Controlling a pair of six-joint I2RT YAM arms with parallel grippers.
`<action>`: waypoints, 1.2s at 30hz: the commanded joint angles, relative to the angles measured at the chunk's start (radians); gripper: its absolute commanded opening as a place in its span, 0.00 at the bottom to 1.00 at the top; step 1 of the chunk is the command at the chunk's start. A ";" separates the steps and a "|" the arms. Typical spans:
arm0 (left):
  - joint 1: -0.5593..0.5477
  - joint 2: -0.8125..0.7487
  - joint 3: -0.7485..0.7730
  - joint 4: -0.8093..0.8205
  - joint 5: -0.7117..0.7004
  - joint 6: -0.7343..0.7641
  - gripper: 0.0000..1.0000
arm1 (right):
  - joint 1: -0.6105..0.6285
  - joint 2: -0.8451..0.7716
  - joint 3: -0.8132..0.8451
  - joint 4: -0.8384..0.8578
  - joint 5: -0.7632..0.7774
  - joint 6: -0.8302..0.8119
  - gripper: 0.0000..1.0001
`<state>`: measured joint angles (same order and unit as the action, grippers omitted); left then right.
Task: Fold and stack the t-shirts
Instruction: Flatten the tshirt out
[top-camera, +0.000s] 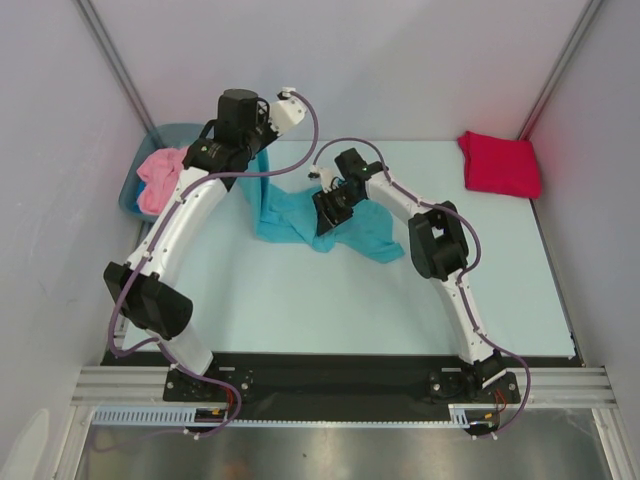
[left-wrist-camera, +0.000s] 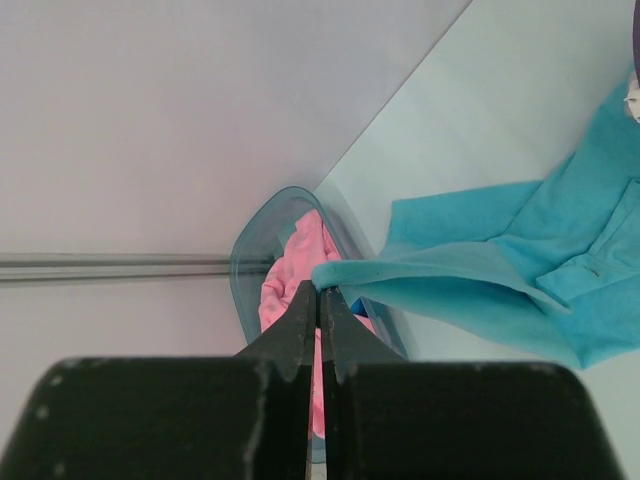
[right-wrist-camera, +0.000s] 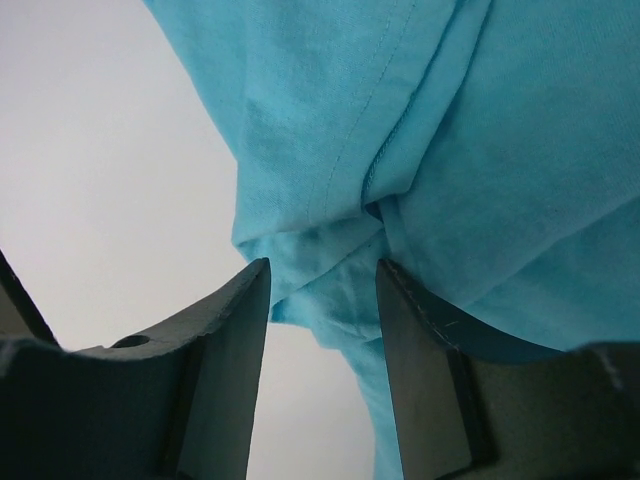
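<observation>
Turquoise t-shirt (top-camera: 300, 215): L fingers (left-wrist-camera: 305, 320) pinched shut on its edge, R fingers (right-wrist-camera: 235, 340) apart astride a fold.

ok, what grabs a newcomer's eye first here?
The turquoise t-shirt sprawled mid-table, one edge pinched in the shut left fingers, the open right fingers astride a fold. A folded crimson t-shirt sits in the far right corner; a pink t-shirt lies in the tub at far left.
</observation>
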<state>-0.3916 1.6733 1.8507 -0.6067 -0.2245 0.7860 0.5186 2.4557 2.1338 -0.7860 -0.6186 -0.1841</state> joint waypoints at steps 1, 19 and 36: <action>-0.010 -0.035 0.025 0.041 0.008 -0.013 0.00 | 0.008 -0.055 0.002 0.033 -0.021 0.003 0.51; -0.009 -0.037 0.015 0.042 0.016 -0.011 0.00 | 0.035 -0.012 0.060 0.070 -0.013 0.028 0.49; -0.009 -0.049 0.015 0.042 0.017 -0.018 0.00 | 0.027 -0.020 0.034 0.077 0.039 0.020 0.38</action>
<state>-0.3946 1.6733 1.8507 -0.6067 -0.2241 0.7864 0.5518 2.4557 2.1475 -0.7334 -0.5945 -0.1650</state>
